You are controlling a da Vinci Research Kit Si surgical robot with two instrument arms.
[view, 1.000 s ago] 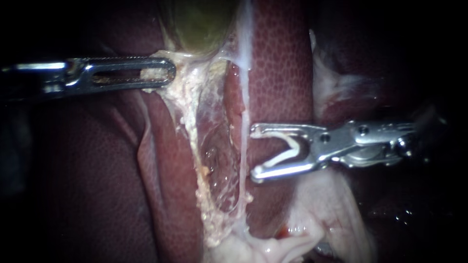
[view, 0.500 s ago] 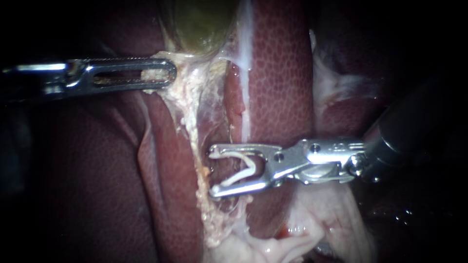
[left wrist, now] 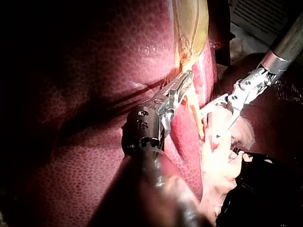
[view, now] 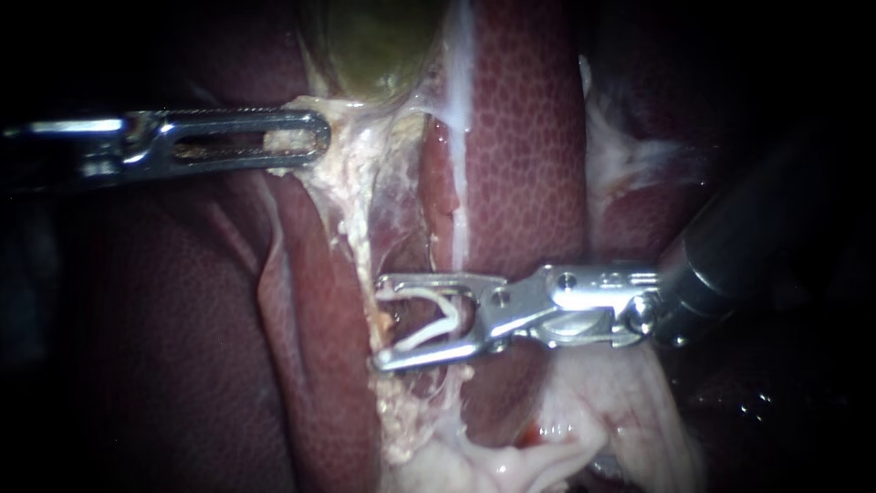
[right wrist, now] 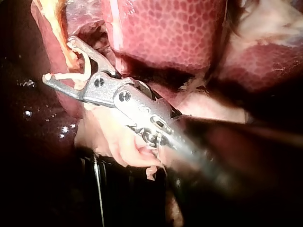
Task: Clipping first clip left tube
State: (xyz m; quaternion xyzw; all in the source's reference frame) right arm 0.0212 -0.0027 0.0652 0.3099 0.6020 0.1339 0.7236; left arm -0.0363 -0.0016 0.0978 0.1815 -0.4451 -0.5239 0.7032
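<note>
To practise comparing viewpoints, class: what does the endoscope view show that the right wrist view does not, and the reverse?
Only the endoscope view: the left instrument's end effector, shut on fatty tissue just under the greenish gallbladder. Only the right wrist view: a black surface under the instrument. Both: the right instrument's end effector, its jaws spread and holding a white clip, their tips at the left tube, and the mottled liver.

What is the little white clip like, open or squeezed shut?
Open. The white clip spreads in a wide V, its two legs held apart inside the end effector of the right instrument.
</note>
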